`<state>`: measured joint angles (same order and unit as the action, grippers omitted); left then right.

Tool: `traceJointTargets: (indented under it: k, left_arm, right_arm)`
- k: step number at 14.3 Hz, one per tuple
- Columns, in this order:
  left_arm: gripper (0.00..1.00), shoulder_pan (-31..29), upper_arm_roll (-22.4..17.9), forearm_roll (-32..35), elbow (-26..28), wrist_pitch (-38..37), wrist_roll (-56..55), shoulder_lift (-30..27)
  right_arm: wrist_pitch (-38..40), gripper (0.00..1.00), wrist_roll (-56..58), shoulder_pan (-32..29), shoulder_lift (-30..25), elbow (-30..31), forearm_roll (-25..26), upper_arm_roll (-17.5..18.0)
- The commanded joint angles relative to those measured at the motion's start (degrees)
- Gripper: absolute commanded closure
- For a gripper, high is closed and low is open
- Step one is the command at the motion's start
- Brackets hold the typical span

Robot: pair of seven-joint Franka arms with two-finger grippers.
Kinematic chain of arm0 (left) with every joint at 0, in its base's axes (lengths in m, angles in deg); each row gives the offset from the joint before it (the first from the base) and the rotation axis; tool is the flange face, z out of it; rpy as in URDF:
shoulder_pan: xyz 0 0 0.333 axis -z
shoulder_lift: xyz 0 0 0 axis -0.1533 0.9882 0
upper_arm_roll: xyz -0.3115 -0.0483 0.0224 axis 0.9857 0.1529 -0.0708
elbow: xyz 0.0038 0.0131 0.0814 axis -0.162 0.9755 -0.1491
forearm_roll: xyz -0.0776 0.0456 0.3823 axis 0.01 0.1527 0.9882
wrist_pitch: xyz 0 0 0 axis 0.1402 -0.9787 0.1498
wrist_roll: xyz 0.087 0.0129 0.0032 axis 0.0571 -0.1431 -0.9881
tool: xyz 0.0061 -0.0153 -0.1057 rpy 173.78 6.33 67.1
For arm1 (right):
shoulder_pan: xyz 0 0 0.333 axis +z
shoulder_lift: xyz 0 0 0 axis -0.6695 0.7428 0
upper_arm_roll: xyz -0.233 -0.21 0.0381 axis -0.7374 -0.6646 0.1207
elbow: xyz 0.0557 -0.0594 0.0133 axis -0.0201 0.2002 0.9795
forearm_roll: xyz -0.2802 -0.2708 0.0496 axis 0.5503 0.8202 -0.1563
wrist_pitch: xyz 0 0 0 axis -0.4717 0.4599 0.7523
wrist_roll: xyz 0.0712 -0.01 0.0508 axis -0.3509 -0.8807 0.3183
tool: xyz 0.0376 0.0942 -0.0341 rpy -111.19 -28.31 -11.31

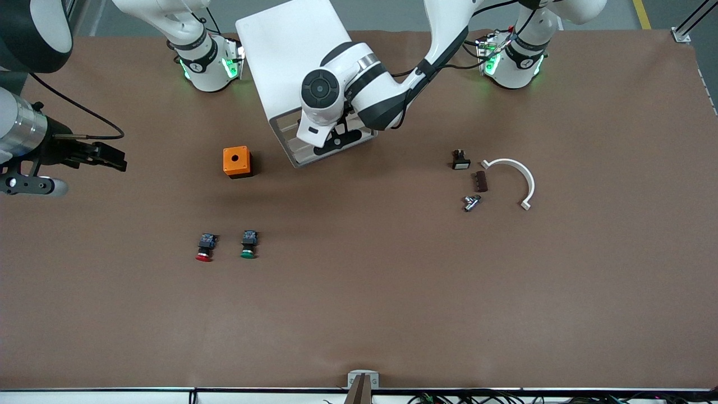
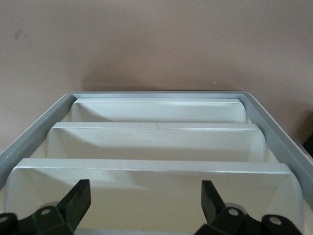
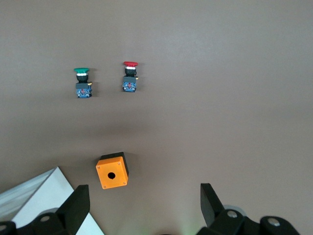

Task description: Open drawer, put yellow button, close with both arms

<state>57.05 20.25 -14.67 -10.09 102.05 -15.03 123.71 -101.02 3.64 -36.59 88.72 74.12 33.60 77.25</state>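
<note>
Your left pincer (image 2: 144,205), spread wide, hangs over the drawer (image 2: 151,182) fronts; it may catch the wrong drawer. Right pincer (image 3: 144,208), also spread, waits.

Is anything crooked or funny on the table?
The white cabinet sits at a slant to the edge of the table, not square with it. Only a red button and a green button show; no yellow one is in view.

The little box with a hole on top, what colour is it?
The box is orange, with black underneath. The right wrist view shows it best.
</note>
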Motion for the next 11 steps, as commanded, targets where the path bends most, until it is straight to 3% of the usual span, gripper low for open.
traceJointTargets:
  k: [1, 11]
  left_arm:
    - [0.01, 0.7, -0.1, -1.6, 0.4, 0.0, 0.5, -0.2]
    - [0.01, -6.0, -0.9, -0.5, 0.0, -0.1, 0.9, -3.5]
  right_arm:
    - [0.4, 0.00, 3.7, -2.5, -0.3, -0.3, 0.4, 0.8]
    - [0.8, 0.00, 5.3, -4.7, -0.2, -0.2, 0.5, 0.7]
